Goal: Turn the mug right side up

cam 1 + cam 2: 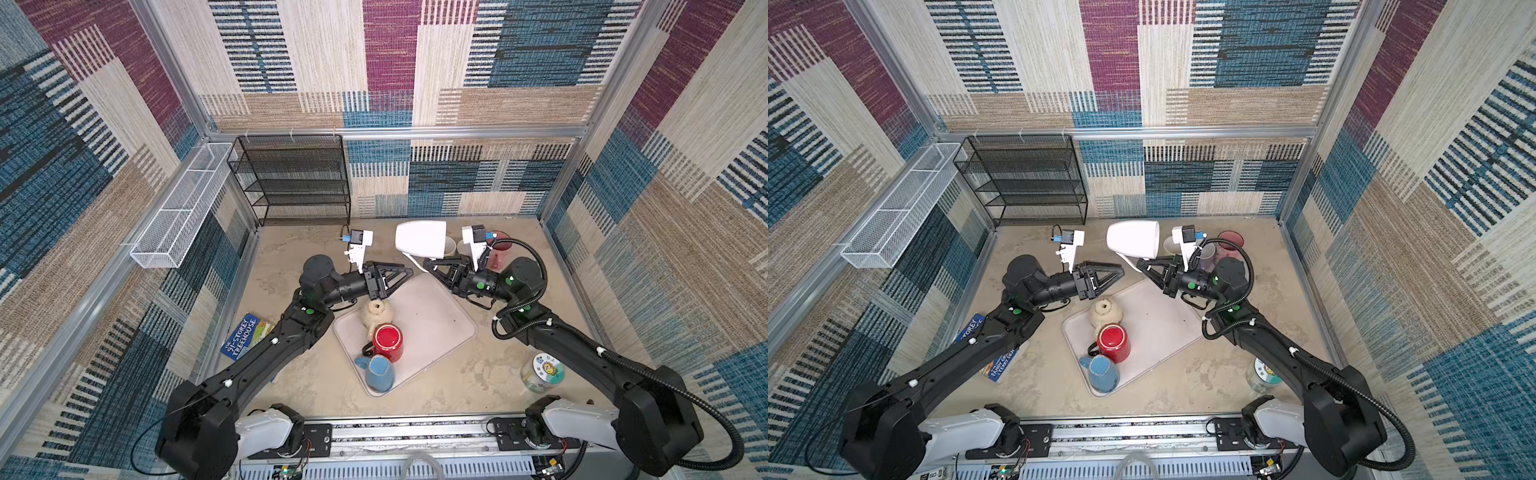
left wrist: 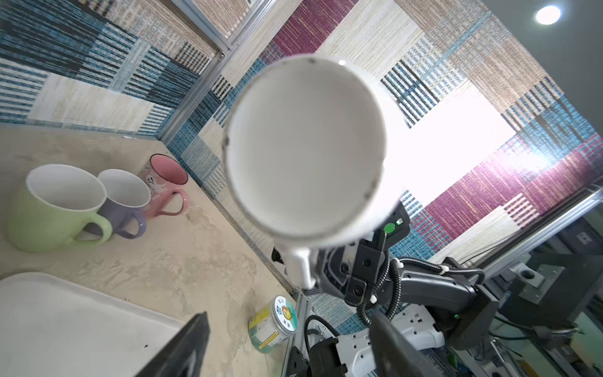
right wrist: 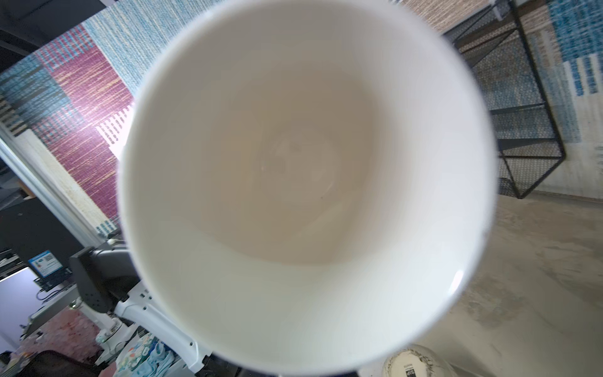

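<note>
At the bottom of both top views the two arms start from a rail. On the sandy worktop, a small jar with a colourful lid stands at the lower right. A blue book lies at the lower left, partly under the left arm. In the centre lies a pale tray. On its left part three mugs stand close together in a row, bases up: a blue mug nearest, then a red mug, then a beige mug.

Just above the tray in the frame, the two grippers face one another. The left gripper holds nothing. In the left wrist view its jaws stand wide apart at the bottom edge.

The right gripper has its jaws closed on the handle of the white mug. This mug is in the air a little above the centre of the frame, lying on its side, base to the left and mouth to the right. The left wrist view shows its flat underside. The right wrist view looks into its empty inside.

Farther back at the right, three mugs stand upright near the wall: a green mug, a purple mug and a pink mug. At the far left a black mesh shelf stands against the back wall. A white wire basket hangs on the left wall.
</note>
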Robot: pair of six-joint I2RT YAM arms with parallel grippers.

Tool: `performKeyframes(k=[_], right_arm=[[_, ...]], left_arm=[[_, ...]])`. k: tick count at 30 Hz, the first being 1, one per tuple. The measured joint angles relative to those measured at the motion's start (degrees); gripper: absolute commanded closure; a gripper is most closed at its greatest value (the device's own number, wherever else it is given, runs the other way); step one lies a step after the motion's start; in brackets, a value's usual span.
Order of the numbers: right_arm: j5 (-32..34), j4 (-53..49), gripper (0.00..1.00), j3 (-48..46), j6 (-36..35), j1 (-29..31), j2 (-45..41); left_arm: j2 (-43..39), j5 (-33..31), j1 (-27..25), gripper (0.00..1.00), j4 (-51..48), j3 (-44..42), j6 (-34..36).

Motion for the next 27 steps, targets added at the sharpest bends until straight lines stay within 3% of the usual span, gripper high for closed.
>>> performKeyframes(k=[8,11,12,16,21,27], right_arm=[[8.02,-22.12,1.0,8.04,-7.78,0.0,2.01],[10.62,-29.62,1.0,11.21,-10.67,0.0,4.11],[11.63,-32.41,1.0,12.66,-11.63,0.04,5.09],[16.17,-41.64,1.0,18.47,-15.39,0.37,9.35],[21.0,-49.7,1.0,24.74,-18.71,1.07,14.67],[26.69,-57.16,1.0,31.36,-21.53,2.05,21.18]], left_arm=[[-12.68,-14.69,0.09,0.09,-26.43,3.61,13.38],[-13.92,-20.79,0.11,0.06,-36.46,6.73,17.59],[-13.97,-23.32,0.11,0.0,-40.09,7.98,18.8],[-13.14,-31.08,0.13,0.0,-51.67,11.41,22.6],[-11.78,-35.95,0.22,0.0,-60.92,12.68,25.42],[-11.63,-38.64,1.03,0.0,-65.09,12.2,26.34]])
